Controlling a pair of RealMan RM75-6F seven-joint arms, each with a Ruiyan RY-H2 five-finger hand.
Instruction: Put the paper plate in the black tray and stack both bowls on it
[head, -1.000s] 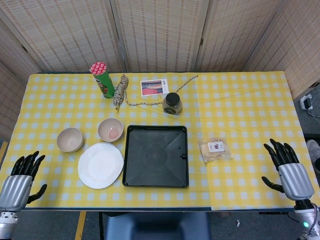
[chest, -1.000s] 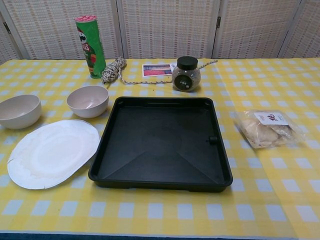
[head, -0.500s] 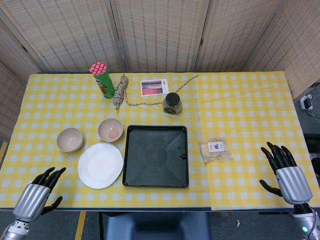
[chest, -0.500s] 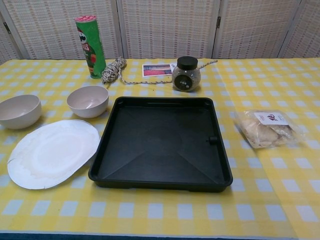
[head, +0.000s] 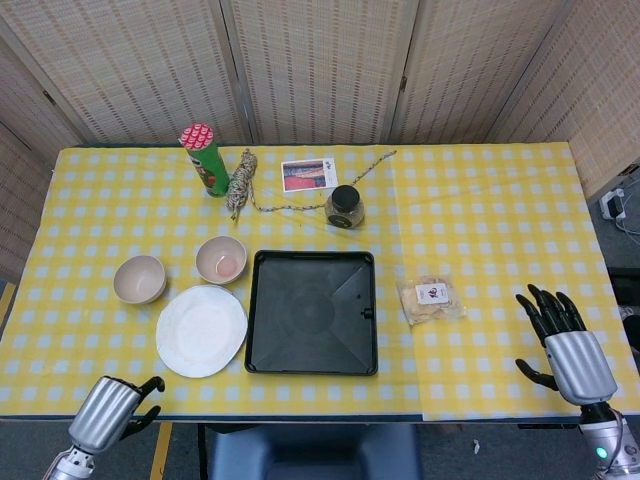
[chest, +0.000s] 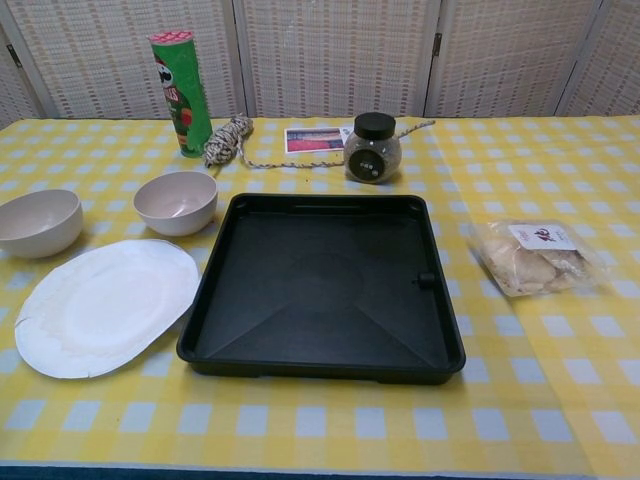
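Left hand (head: 108, 408) hovering at near table edge, paper plate (head: 201, 330) well apart.

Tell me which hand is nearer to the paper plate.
Left. The left hand is at the table's near edge, just below-left of the paper plate. The right hand is far across, beyond the black tray.

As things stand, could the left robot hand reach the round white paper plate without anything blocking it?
Probably yes: the left robot hand sits at the table's near edge, holding nothing, and only bare yellow checked cloth lies between it and the round white paper plate.
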